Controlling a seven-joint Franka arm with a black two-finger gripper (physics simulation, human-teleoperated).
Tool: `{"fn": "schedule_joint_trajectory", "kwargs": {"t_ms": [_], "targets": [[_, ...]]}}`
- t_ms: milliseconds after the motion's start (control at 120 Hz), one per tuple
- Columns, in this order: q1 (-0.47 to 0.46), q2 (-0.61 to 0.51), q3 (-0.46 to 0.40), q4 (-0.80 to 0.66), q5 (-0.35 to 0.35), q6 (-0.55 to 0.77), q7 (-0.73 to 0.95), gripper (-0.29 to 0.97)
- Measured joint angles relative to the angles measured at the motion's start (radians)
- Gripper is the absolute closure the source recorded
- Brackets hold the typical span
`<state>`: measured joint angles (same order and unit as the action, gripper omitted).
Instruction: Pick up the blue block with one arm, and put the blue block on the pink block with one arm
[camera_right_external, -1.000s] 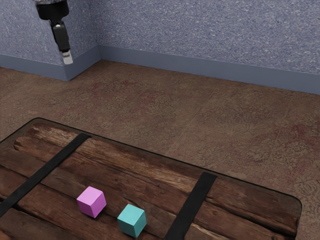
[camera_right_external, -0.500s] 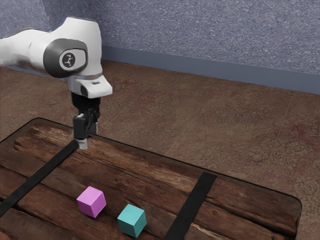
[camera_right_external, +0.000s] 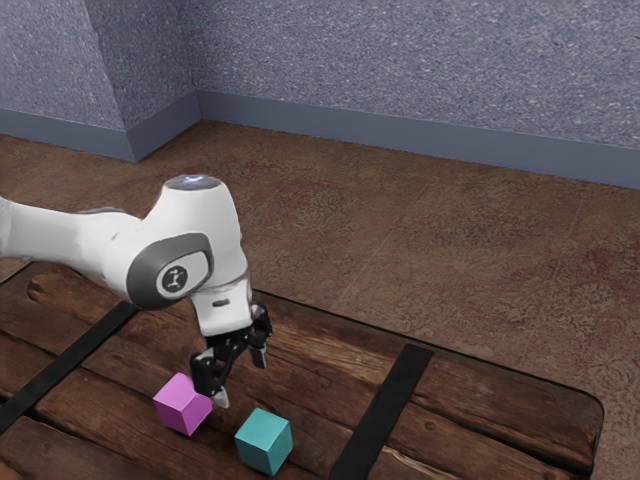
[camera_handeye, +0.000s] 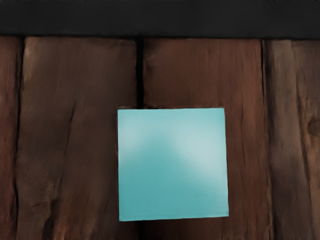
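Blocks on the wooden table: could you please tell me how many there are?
2. The pink block sits on the table's near part; the blue block lies apart from it, toward the exterior view's right. The arm hides no other behind it.

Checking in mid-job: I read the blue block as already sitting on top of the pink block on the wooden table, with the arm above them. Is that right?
Not quite. The blue block is not on top of the pink block. It sits on the wooden table beside it, apart from it, toward the exterior view's right. The exterior view shows this. The arm is above them, as you said.
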<state>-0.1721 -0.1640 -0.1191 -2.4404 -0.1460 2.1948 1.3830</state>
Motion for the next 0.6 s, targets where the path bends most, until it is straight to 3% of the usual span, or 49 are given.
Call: {"fn": "schedule_joint_trajectory", "kwargs": {"t_ms": [600], "targets": [[-0.074,0.183,-0.001,-0.086,-0.093,0.261,0.059,0.00]]}}
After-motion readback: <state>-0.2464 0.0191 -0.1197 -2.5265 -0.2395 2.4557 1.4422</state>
